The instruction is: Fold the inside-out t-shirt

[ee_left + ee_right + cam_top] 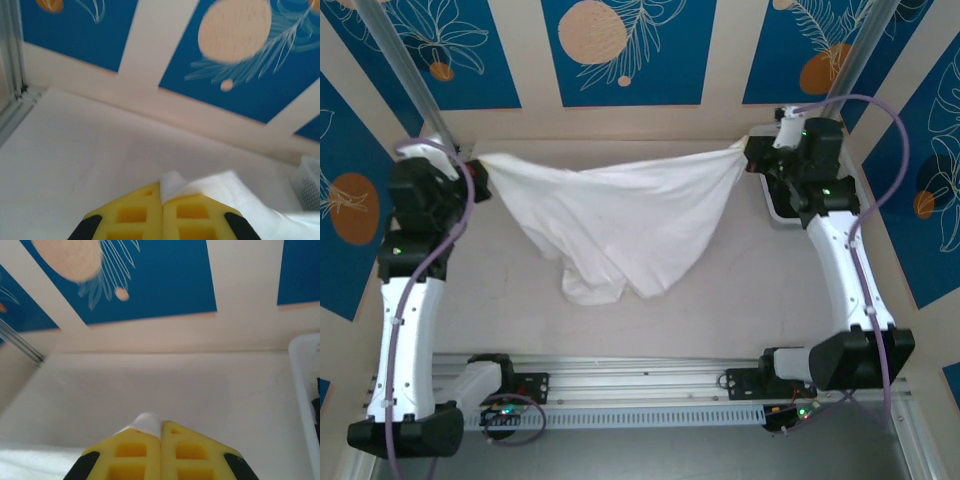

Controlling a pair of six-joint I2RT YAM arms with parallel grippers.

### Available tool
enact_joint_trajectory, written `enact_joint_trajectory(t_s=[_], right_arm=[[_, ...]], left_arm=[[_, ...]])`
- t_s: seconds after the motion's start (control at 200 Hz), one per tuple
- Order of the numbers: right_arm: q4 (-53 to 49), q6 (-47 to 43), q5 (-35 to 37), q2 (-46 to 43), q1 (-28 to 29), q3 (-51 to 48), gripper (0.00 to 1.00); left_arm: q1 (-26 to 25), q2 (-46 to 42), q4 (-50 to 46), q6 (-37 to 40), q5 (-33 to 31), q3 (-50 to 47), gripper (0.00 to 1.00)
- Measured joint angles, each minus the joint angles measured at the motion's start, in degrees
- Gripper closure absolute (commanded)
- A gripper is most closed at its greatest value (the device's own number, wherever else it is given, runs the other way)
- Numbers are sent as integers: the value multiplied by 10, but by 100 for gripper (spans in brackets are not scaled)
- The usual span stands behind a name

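With the left gripper (472,172) and right gripper (748,155) each pinching a corner of the thin, wrinkled white cloth t-shirt (620,220), slung between them over the far side of the pale tabletop (720,300), both should lower together, taut, so it lands flat.

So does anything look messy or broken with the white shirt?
Nothing torn or spilled. The t-shirt hangs between the left gripper and right gripper, sagging in the middle, its bottom crumpled on the table.
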Motion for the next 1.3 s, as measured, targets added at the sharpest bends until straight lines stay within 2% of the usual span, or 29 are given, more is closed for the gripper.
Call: enact_joint_trajectory(t_s=[0.125, 0.315, 0.495, 0.745, 1.06, 1.185, 1.3], right_arm=[[6, 22, -59, -41, -4, -16, 100], [24, 51, -105, -90, 16, -59, 100], [31, 77, -87, -141, 96, -173, 100], [19, 118, -57, -133, 181, -348, 99], [44, 222, -55, -118, 245, -506, 99], [44, 267, -40, -130, 246, -556, 99], [55, 297, -28, -166, 244, -586, 95]], left_arm=[[44, 27, -20, -3, 35, 78, 100], [49, 47, -31, -7, 75, 110, 100], [51, 11, -22, -7, 87, -9, 100], [76, -46, -37, 1, 72, -152, 100], [82, -87, -33, 20, 31, -226, 100], [84, -88, -31, 28, 12, -227, 100], [87, -89, -29, 29, 9, -227, 100]])
